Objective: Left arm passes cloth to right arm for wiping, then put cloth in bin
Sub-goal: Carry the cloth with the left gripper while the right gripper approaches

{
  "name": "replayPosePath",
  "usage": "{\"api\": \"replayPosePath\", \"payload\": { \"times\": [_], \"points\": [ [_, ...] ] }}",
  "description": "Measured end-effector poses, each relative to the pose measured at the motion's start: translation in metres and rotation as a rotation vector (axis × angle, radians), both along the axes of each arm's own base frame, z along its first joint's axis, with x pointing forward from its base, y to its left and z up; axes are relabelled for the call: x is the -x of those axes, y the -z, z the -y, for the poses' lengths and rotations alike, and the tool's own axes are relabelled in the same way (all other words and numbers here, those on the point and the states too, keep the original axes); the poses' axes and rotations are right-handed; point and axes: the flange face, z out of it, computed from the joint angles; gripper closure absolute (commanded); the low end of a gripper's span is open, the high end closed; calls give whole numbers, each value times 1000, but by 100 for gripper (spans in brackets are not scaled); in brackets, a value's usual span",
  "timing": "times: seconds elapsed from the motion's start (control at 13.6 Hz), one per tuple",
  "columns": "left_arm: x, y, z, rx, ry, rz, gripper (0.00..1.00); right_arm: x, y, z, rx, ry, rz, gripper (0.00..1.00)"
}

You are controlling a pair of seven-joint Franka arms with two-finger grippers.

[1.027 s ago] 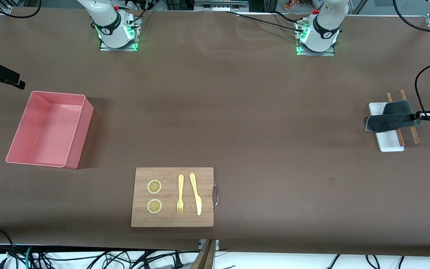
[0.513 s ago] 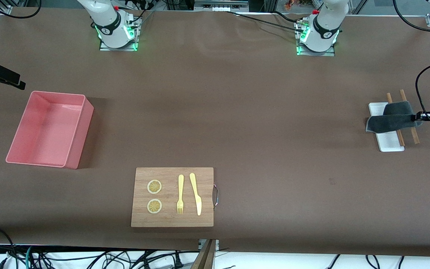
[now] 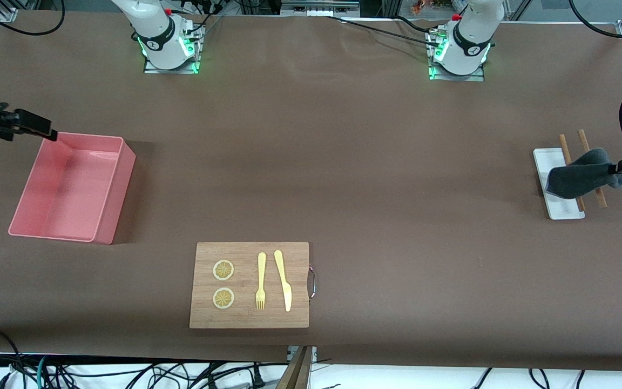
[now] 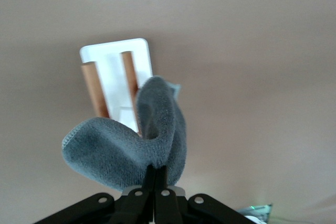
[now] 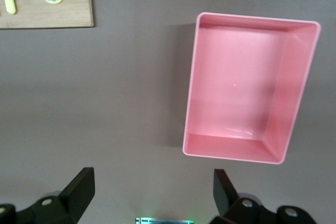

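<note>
Over the white tray [image 3: 558,208] at the left arm's end of the table, my left gripper [image 3: 620,172] has its fingers clamped on one edge of the grey cloth [image 3: 578,177], which hangs in a loose fold above the tray and its two wooden sticks [image 3: 592,170] — lifted clear, I judge, so it can be carried toward the handover. My right gripper [image 5: 152,187] hovers with fingers spread wide beside the pink bin [image 3: 57,219], ready to receive. That bin holds nothing.

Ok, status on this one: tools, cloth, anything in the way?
Left tool shut on small dark grey fuzzy cloth, lifted over flat white tray. Right tool open, beside salmon-pink plastic bin. Nothing in the way.
</note>
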Motion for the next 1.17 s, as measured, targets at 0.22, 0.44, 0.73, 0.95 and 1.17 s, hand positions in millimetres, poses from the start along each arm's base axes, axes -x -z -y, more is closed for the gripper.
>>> {"api": "replayPosePath", "payload": {
  "times": [0.22,0.44,0.73,0.95,1.17],
  "points": [
    [-17,-21,54,25,-10,-34,100,-4,10,-14,-2,-28,-16,0],
    [-33,-36,129,50,-16,-67,100,-8,16,-15,-2,-19,-19,0],
    [-43,-40,236,67,-93,-129,100,-13,18,-59,-17,184,-11,0],
    [-39,-41,336,75,-196,-207,100,-14,17,-104,-15,329,5,0],
    [-28,-51,420,62,-252,-253,100,-19,27,-140,-61,456,-6,0]
  ]
}}
